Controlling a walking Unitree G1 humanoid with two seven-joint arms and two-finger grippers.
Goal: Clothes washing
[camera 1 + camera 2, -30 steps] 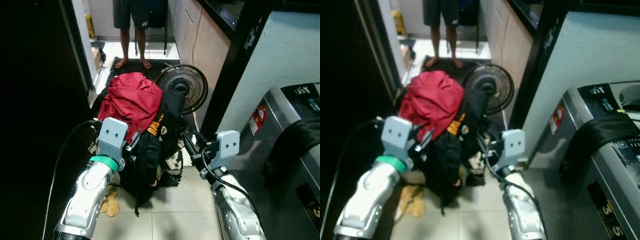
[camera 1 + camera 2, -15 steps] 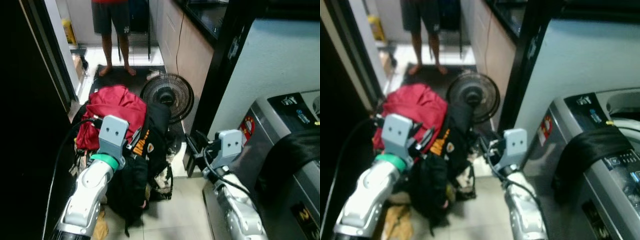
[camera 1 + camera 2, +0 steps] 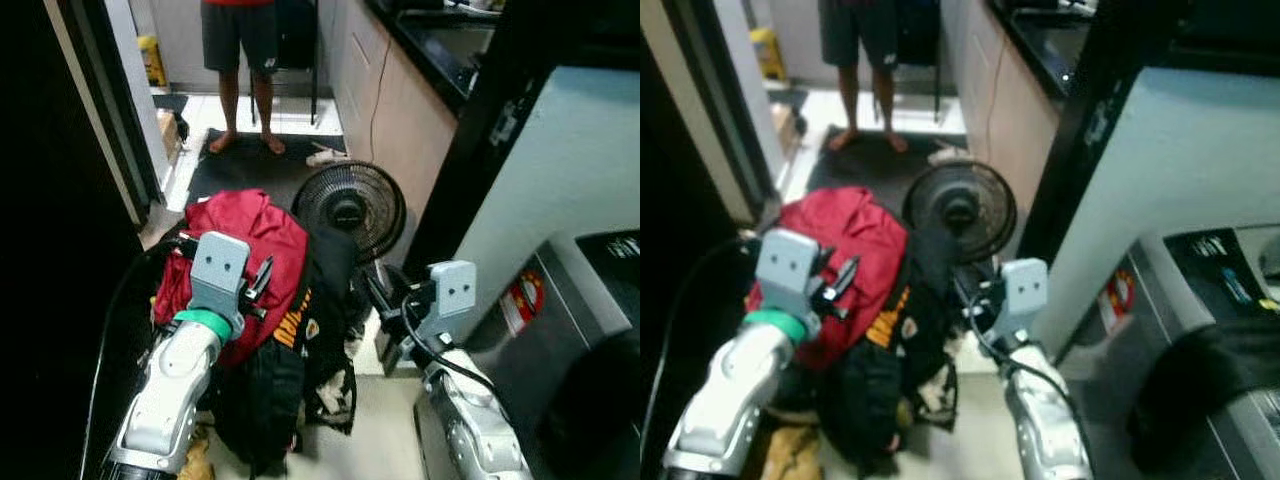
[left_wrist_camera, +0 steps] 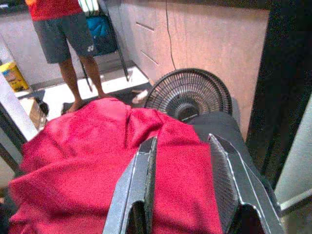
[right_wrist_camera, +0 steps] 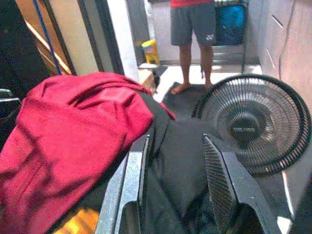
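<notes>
Left wrist view: left gripper [image 4: 183,161] spread above the red garment [image 4: 97,165] topping the laundry pile [image 3: 270,330]; right gripper [image 5: 175,175] spread over black clothing [image 5: 185,146]. Risk: the fan [image 3: 348,208] stands just behind, and a deep reach could topple it.

Heaped clothes pile [image 3: 285,330] on the floor, crumpled red garment [image 3: 240,250] on top, black garments [image 3: 325,300] draped beside, grey washing machine [image 3: 560,350] at right

Narrow utility passage, pale tiled floor [image 3: 370,440]. Dark doorway w/ pale frame [image 3: 95,120] on left. Floor fan [image 3: 350,208] mid-scene, dark mat [image 3: 250,165] beyond. Beige cabinets [image 3: 395,95] far right under black counter [image 3: 430,55]. Person [image 3: 240,45] standing barefoot at far end.
</notes>
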